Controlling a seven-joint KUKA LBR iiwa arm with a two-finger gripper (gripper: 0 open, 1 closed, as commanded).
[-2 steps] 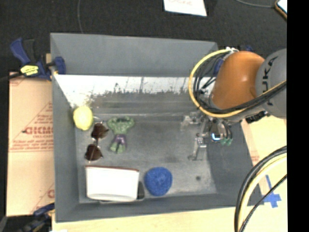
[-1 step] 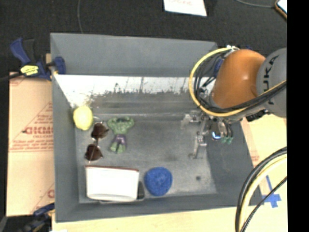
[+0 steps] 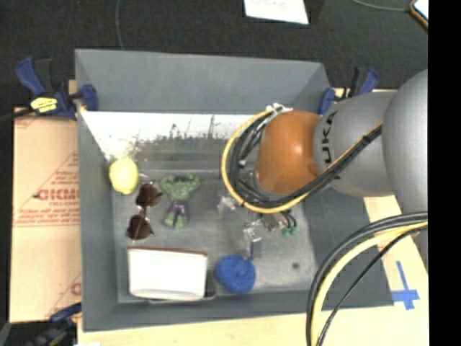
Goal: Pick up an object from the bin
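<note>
My gripper (image 3: 251, 236) reaches down over the bin floor at the centre right, just below the arm's orange cover. A fuzzy blue ball (image 3: 235, 274) lies close in front of it, near the bin's front wall and apart from the gripper. A green and purple muscle figure (image 3: 178, 197) lies to its left in the middle of the bin. Nothing is seen in the gripper.
A yellow lemon-shaped thing (image 3: 124, 175) sits at the left wall, with brown sunglasses (image 3: 142, 211) beside it. A white box (image 3: 166, 272) lies at the front left. The arm and its cables cover the bin's right part, where a small green bit (image 3: 289, 227) peeks out.
</note>
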